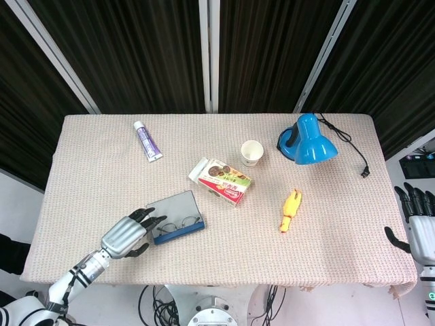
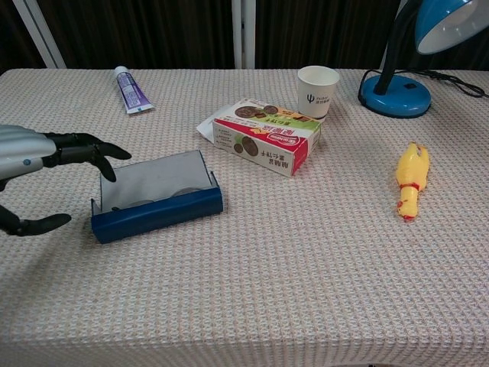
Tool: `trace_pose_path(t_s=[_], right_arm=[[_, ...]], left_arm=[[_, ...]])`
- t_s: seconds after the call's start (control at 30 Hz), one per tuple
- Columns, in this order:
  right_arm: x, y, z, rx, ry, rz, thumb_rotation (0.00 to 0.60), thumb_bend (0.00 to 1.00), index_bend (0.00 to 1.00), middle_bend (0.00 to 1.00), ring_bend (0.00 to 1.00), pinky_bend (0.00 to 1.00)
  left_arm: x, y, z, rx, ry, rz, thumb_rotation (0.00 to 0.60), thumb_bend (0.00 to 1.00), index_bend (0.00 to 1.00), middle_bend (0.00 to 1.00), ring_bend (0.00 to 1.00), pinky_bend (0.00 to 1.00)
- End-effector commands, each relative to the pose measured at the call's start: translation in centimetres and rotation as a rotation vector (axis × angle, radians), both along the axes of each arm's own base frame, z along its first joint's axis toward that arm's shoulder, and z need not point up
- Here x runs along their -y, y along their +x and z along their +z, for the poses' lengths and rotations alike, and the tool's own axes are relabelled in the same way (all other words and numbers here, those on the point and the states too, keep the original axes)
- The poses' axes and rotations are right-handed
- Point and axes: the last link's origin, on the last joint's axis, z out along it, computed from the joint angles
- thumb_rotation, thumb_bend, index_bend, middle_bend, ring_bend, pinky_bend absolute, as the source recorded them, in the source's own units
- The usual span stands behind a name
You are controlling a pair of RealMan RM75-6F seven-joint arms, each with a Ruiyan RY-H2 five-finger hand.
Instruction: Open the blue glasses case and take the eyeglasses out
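The blue glasses case [image 1: 175, 219] [image 2: 157, 197] lies open on the table left of centre, its grey lid laid back. The eyeglasses [image 1: 178, 222] rest inside it, along the blue front wall; in the chest view only their lens tops [image 2: 183, 192] peek over that wall. My left hand [image 1: 127, 233] [image 2: 38, 157] hovers just left of the case, fingers spread, holding nothing and apart from the case. My right hand [image 1: 420, 221] stays off the table's right edge, fingers apart and empty.
A snack box [image 1: 221, 180] [image 2: 263, 136] lies behind and to the right of the case. A paper cup [image 1: 252, 152], a blue desk lamp [image 1: 308, 140] with its cord, a yellow rubber chicken [image 1: 291, 210] and a toothpaste tube [image 1: 147, 140] are spread over the table.
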Motion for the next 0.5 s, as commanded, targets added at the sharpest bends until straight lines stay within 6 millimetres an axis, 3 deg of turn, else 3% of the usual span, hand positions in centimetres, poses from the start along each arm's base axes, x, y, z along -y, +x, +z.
trace_pose_path(t_s=[0.03, 0.5], right_arm=[[0.0, 0.0, 0.1, 0.001, -0.001, 0.001, 0.600, 0.23, 0.00, 0.00, 0.00, 0.00], [-0.2, -0.3, 0.2, 0.014, -0.004, -0.005, 0.600, 0.24, 0.00, 0.00, 0.00, 0.00]], left_arm=[[0.2, -0.3, -0.1, -0.011, -0.012, 0.007, 0.600, 0.45, 0.05, 0.22, 0.00, 0.14], [3.0, 0.2, -1.3, -0.027, -0.118, -0.008, 0.600, 0.48, 0.05, 0.29, 0.00, 0.14]])
